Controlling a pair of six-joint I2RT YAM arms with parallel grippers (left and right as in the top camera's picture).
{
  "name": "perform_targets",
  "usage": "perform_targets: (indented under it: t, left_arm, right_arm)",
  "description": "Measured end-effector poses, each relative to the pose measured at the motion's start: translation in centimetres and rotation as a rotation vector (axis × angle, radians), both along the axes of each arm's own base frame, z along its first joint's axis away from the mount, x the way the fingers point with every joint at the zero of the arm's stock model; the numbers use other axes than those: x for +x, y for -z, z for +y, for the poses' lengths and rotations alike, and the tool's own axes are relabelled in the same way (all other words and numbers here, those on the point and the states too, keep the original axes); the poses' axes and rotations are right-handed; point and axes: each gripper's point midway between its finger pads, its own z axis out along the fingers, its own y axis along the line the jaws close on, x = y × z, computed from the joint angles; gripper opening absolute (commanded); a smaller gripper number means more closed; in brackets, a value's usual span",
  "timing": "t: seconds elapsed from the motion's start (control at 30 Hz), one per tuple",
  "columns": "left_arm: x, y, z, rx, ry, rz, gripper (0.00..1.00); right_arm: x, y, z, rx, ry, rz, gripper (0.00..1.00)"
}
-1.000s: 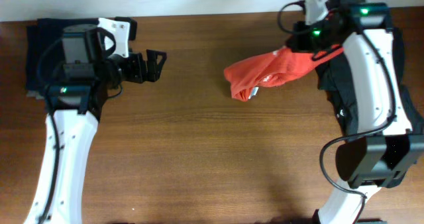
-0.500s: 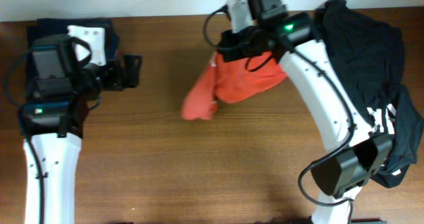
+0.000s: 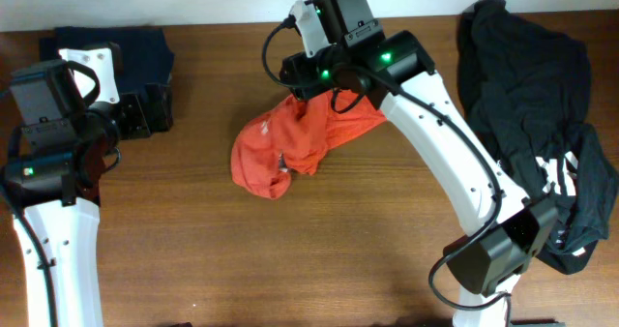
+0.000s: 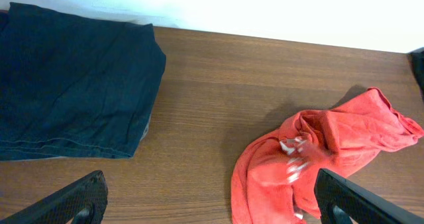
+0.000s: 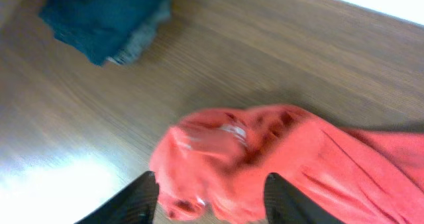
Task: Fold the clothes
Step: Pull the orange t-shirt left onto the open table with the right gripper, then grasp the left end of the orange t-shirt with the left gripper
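An orange garment (image 3: pixel 290 148) lies crumpled in the middle of the wooden table, also seen as a red-orange heap (image 4: pixel 318 158) in the left wrist view. My right gripper (image 5: pixel 211 184) hangs high above its upper end, jaws apart, with the orange cloth (image 5: pixel 265 158) blurred below and between the fingers. Whether cloth still touches a finger I cannot tell. At the far left my left gripper (image 4: pixel 212 201) stands wide open over bare wood, holding nothing. It sits beside a folded dark blue garment (image 3: pixel 155 46).
A heap of black clothes (image 3: pixel 532 104) with white markings covers the table's right end. The folded blue garment (image 4: pixel 73 85) occupies the back left corner. The white wall runs along the table's back edge (image 3: pixel 222 22).
The right arm swung left across the table, carrying the orange garment from the right side to the middle, and its jaws have parted. The left arm drew back to the left.
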Motion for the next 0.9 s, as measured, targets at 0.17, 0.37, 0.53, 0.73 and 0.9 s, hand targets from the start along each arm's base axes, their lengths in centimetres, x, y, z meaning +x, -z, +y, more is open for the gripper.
perform_targets:
  t: [0.17,0.37,0.53,0.73,0.9]
  left_arm:
    - [0.0,0.1,0.2,0.008,-0.01,0.004,0.99]
    - [-0.1,0.1,0.2,0.005,-0.008,0.007,0.99]
    - [0.6,1.5,-0.1,-0.013,0.007,0.043,0.99]
    - [2.3,5.4,-1.0,-0.035,0.038,0.145,0.96]
    - [3.7,7.9,-3.3,-0.037,0.101,0.195,0.89]
  right_arm:
    - [3.2,0.3,-8.4,-0.038,0.17,0.021,0.64]
    - [6.6,2.0,-20.3,-0.064,0.424,0.069,0.63]
    - [8.5,8.6,-23.3,-0.101,0.482,0.193,0.63]
    - [9.3,17.1,-24.7,-0.138,0.5,0.349,0.55]
    - [8.5,19.6,-24.5,-0.153,0.472,0.419,0.55]
